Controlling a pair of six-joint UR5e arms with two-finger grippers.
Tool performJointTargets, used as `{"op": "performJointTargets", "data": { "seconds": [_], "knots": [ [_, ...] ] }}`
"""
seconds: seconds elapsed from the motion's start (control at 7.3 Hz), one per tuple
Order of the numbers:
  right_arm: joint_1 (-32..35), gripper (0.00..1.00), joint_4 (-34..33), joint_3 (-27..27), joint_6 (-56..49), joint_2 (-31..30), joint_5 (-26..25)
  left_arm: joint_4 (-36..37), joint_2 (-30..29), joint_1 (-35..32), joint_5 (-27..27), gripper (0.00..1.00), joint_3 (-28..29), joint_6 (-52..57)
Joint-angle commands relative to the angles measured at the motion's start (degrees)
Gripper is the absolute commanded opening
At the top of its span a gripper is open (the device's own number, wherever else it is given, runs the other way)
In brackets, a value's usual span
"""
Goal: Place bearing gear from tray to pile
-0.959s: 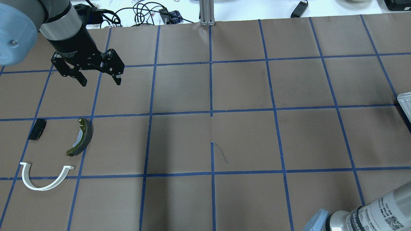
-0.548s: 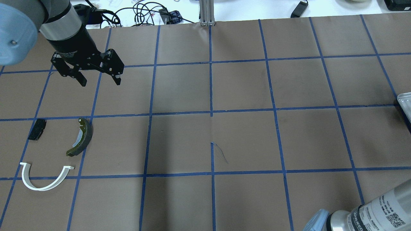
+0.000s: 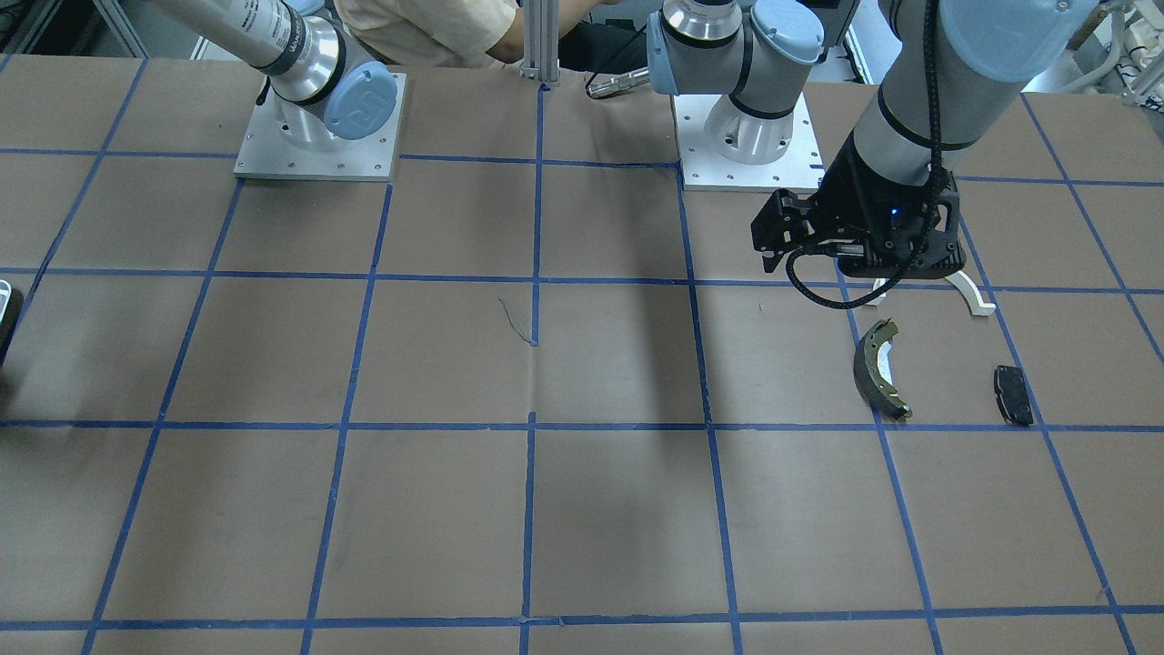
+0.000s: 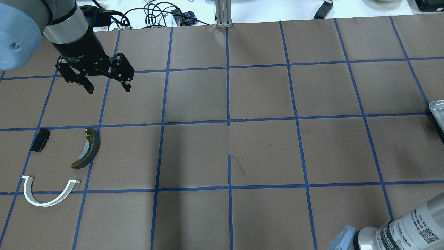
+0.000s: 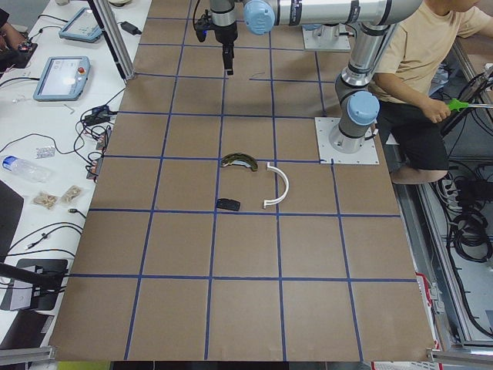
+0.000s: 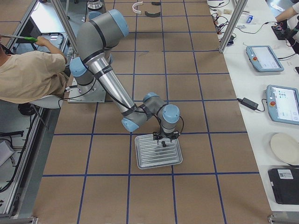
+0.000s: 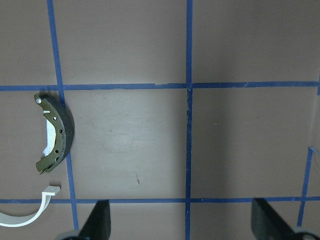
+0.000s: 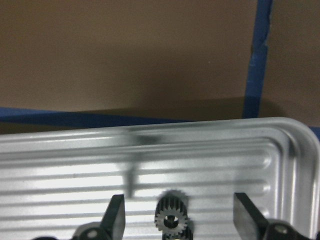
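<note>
Writing: the right arm's grey sleeve carries a QR code and a label we read in part as UNIVERSAL ROBOTS. The left wrist's black body shows small white lettering ending in "Gripper".

The bearing gear lies in the tray between the fingers of the right gripper — they are spread wide on either side and not touching it. The left gripper hangs wide apart and empty, beyond the pile of olive brake shoe, white arch and black pad.

Against half a second ago — we see the right arm's sleeve edged slightly toward the overhead view's right. The left gripper and the pile are unmoved.
</note>
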Motion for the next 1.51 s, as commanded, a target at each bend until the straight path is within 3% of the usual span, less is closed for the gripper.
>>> {"op": "performJointTargets", "data": {
  "seconds": [0.0,1.1,1.23,1.37],
  "knots": [
    [0.0,0.74,0.1,0.1,-0.2,0.3,-0.1,0.2,-0.2,-0.1,0.1,1.00,0.0,0.0],
    [-1.2,0.60,-0.4,0.1,-0.1,0.4,-0.2,0.8,0.1,0.0,0.1,1.00,0.8,2.0],
    [-1.2,0.55,-0.3,0.1,0.2,0.3,-0.2,1.1,0.2,0.0,0.1,1.00,0.3,2.0],
    [-1.2,0.39,-0.3,0.1,0.4,0.3,-0.2,1.1,0.2,0.0,0.1,1.00,0.6,2.0]
  ]
}}
